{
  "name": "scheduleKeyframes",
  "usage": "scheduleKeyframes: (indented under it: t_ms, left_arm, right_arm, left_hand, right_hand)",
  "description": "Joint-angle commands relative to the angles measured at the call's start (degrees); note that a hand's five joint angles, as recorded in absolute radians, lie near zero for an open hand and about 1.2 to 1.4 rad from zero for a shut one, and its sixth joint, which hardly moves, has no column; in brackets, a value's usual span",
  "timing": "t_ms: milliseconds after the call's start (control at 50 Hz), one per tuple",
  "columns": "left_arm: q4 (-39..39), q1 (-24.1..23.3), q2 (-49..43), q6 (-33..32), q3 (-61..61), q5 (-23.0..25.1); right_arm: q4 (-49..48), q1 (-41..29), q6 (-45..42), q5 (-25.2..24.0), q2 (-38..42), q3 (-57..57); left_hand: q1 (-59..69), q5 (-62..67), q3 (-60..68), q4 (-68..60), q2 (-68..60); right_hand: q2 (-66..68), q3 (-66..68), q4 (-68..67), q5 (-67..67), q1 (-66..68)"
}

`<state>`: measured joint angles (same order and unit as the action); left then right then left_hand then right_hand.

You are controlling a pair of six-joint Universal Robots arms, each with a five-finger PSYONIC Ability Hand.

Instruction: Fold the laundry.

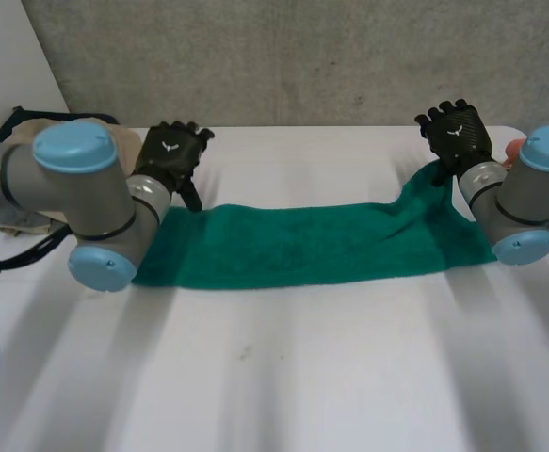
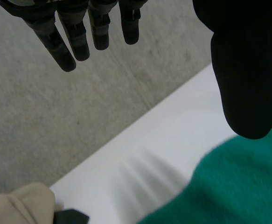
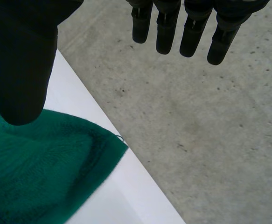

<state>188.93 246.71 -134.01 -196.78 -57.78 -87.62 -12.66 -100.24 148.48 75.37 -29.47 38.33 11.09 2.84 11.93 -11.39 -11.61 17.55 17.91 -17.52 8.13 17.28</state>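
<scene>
green towel [image 1: 302, 245] lies in a long strip across the counter [image 1: 283, 367]. left robot hand [image 1: 169, 155] hovers at its far left corner, right robot hand [image 1: 458, 135] at its far right corner, both with fingers straight, holding nothing.

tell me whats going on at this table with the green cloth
A two-armed robot is set to fold laundry. A green terry towel lies as a long band across the white table. The left hand is at the towel's far left corner and the right hand at its far right corner, where the cloth is creased. Both hands have straight fingers apart from the thumb, so neither grips the towel at this moment.
</scene>
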Motion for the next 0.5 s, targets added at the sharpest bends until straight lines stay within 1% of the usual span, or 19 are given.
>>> scheduleKeyframes:
  t_ms: [20,60,80,160,220,320,400,420,500]
  left_arm:
    - [-0.58,0.26,4.71,2.37,-1.72,1.05]
    - [-0.58,0.61,5.50,2.63,-2.42,1.58]
    - [-0.67,0.96,6.47,2.89,-3.21,2.19]
    - [-0.58,2.02,8.14,3.77,-5.41,4.03]
    - [-0.58,2.46,8.85,4.21,-6.47,5.18]
    - [-0.32,3.51,9.55,5.18,-9.10,6.85]
    - [-0.32,4.31,9.90,5.45,-10.51,7.47]
    - [-0.32,4.66,9.90,5.27,-10.95,7.82]
    - [-0.41,5.27,10.08,5.18,-10.86,8.61]
  right_arm:
    - [7.82,0.48,0.32,-2.51,4.68,-9.13]
    - [10.10,0.57,0.14,-2.77,6.52,-12.39]
    - [12.46,0.66,-0.12,-2.95,8.62,-15.88]
    - [15.82,0.92,-0.74,-4.17,13.63,-23.45]
    - [15.65,0.92,-0.74,-5.06,14.97,-24.18]
    - [12.93,0.83,-0.74,-6.64,18.04,-25.23]
    - [11.96,1.53,-0.91,-6.90,20.33,-26.73]
    - [11.87,1.97,-1.00,-6.64,20.68,-27.08]
    - [12.22,2.68,-2.32,-5.41,19.20,-27.52]
  left_hand:
    - [-1.09,-2.84,-1.93,1.39,1.61]
    - [-1.09,-2.84,-1.93,1.39,1.61]
    - [-1.09,-2.84,-1.93,1.39,1.61]
    - [-1.09,-2.84,-1.93,1.39,1.61]
    - [-1.09,-2.84,-1.93,1.39,1.61]
    - [-1.09,-2.84,-1.93,1.39,1.61]
    - [-1.09,-2.84,-1.93,1.39,1.61]
    - [-1.09,-2.84,-1.93,1.39,1.61]
    - [-1.09,-2.84,-1.93,1.39,1.61]
  right_hand:
    - [8.42,8.06,-8.45,7.84,8.69]
    - [10.11,9.75,-10.14,9.52,10.37]
    - [11.45,11.09,-11.48,10.86,11.71]
    - [14.82,14.46,-14.84,14.23,15.08]
    - [16.00,15.64,-16.03,15.41,16.26]
    - [24.74,24.38,-24.77,24.15,25.01]
    - [42.52,42.16,-42.55,41.94,42.79]
    - [62.25,61.89,-62.28,61.67,62.52]
    - [62.45,62.09,-62.48,61.87,62.72]
